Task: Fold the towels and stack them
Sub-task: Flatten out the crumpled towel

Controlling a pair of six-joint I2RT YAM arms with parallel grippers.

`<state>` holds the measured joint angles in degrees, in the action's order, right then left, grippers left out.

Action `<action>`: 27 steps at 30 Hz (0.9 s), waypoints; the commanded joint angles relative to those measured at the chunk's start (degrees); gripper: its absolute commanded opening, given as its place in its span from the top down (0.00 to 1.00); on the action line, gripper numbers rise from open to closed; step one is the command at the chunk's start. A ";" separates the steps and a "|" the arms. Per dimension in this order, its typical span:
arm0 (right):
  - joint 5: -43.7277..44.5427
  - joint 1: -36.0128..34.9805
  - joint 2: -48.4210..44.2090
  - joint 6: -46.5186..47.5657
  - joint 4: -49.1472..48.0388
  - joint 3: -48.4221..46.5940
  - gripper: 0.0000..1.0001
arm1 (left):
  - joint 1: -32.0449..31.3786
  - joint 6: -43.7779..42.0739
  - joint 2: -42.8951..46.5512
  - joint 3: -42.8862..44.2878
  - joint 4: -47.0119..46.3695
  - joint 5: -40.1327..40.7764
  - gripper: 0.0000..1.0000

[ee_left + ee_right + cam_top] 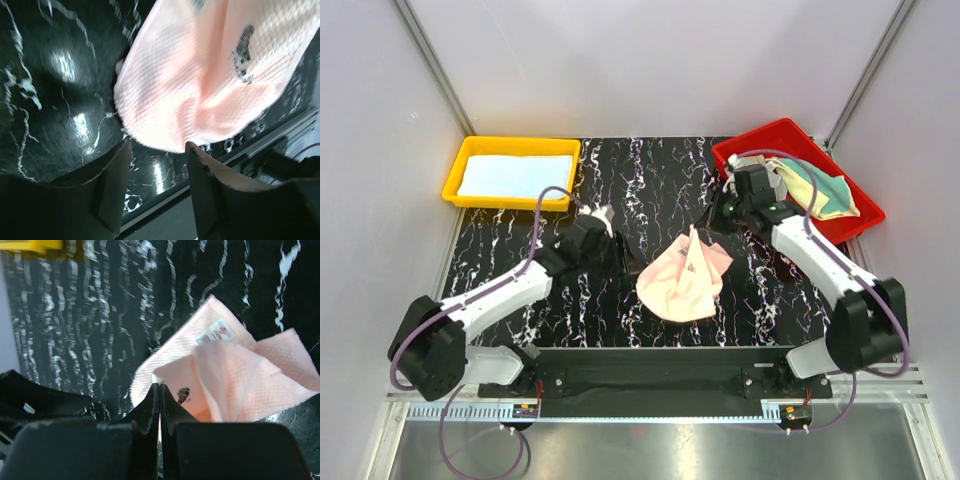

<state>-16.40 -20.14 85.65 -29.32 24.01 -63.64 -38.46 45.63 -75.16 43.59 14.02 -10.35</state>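
The pink towel lies crumpled in a loose heap near the middle of the black marbled table, one corner held up by the right gripper. It carries a small dark mark and a white label. The light blue towel lies flat in the yellow tray. The yellow towel and the teal-green towel lie bunched together in the red tray.

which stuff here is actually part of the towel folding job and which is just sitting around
Part of the job: pink towel, light blue towel, yellow towel, teal-green towel.
Just there: yellow tray, red tray, marble table.
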 commanded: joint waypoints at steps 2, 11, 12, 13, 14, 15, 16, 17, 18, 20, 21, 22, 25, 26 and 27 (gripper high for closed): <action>-0.47 -0.16 -4.44 4.53 3.85 -1.23 1.00 | 0.14 -2.03 1.86 6.31 1.97 6.92 0.47; 22.80 -0.16 -13.90 -2.92 15.80 4.30 1.00 | 0.14 -10.03 -7.45 13.79 2.41 4.90 0.43; 23.34 -0.16 -15.67 -3.80 15.72 7.01 1.00 | 0.22 -10.64 -8.33 14.32 2.41 4.46 0.43; 21.52 -0.07 -17.43 -5.38 14.50 8.95 1.00 | 0.22 -11.08 -10.26 15.02 2.24 4.11 0.43; 20.20 -0.16 -20.92 -6.44 13.62 10.88 1.00 | 0.14 -11.69 -11.41 16.68 2.33 2.72 0.43; 18.70 -0.16 -22.44 -7.67 12.91 14.82 1.00 | 0.14 -13.09 -12.72 17.74 2.59 2.27 0.43; 14.95 -0.16 -23.93 -9.94 10.38 16.86 1.00 | 0.22 -13.63 -15.26 18.89 3.03 1.83 0.43; 12.65 -0.16 -26.64 -10.66 8.09 18.97 1.00 | 0.22 -14.59 -16.42 21.25 3.38 0.61 0.43; 8.10 -0.42 -28.15 -11.02 5.37 23.16 1.00 | 0.14 -14.95 -17.38 22.23 3.03 -0.89 0.43; 3.51 -0.43 -31.23 -11.11 -3.07 26.62 1.00 | 0.14 -14.61 -18.89 24.08 0.94 -5.88 0.44; -1.56 -0.43 -31.33 -9.98 -5.09 27.68 1.00 | 0.14 -13.90 -18.89 24.26 -0.12 -7.48 0.43; -4.05 -0.43 -30.89 -9.44 -7.55 27.34 1.00 | 0.14 -13.29 -18.63 24.26 -1.18 -8.97 0.43; -10.40 -2.26 -28.00 -8.56 -12.65 25.85 1.00 | 0.22 -11.00 -18.19 25.13 1.24 -10.93 0.43; -10.75 -3.23 -27.21 -8.56 -13.89 24.80 1.00 | 0.22 -10.91 -17.92 25.66 4.23 -6.48 0.42; -11.62 -4.46 -26.24 -8.56 -15.12 24.18 1.00 | 0.22 -10.91 -16.44 26.10 7.22 -3.04 0.41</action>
<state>-19.53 -21.67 57.76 -37.89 19.88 -36.21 -38.33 33.78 -94.67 66.54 17.43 -16.08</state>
